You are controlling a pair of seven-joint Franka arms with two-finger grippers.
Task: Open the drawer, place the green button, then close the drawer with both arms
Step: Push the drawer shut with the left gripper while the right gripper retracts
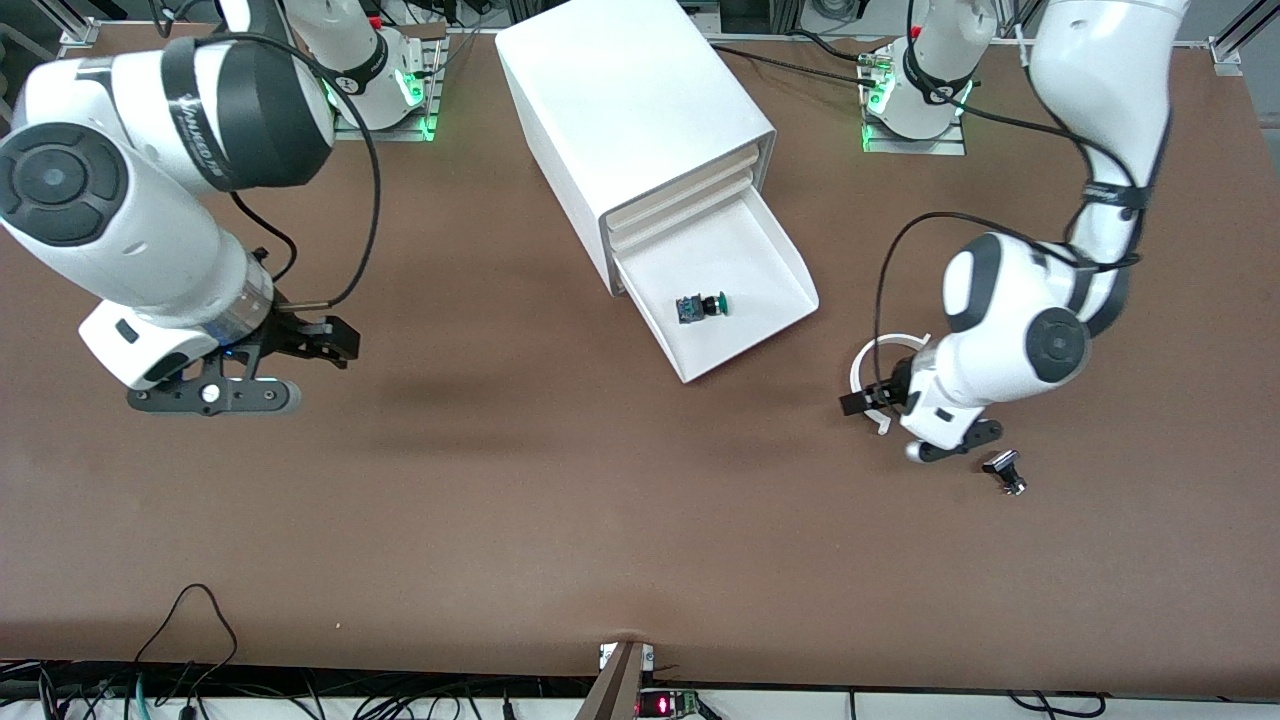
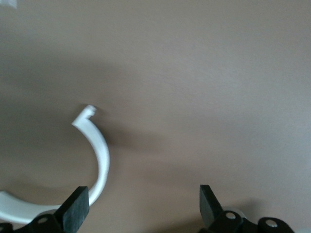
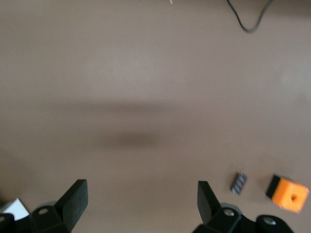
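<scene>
Here, both black two-finger grippers, left [image 1: 885, 405] and right [image 1: 215, 395], hover spread and empty, flanking the open white plastic drawer [image 1: 790, 262] holding the green-capped button [image 1: 702, 306].

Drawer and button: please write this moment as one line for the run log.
drawer: open | button: lying in drawer | left gripper: open, over white ring | right gripper: open, over bare table

Front view: high, looking steeply down across the table [image 1: 560, 500], arm bases along frame top, cabinet [image 1: 630, 110] upper centre. Left wrist view: close, facing down past its fingertips [image 2: 75, 206] at a white ring piece [image 2: 99, 150], also seen at front view's right [image 1: 862, 365]. Right wrist view: close, facing down on tabletop past its fingertips [image 3: 75, 196].
</scene>
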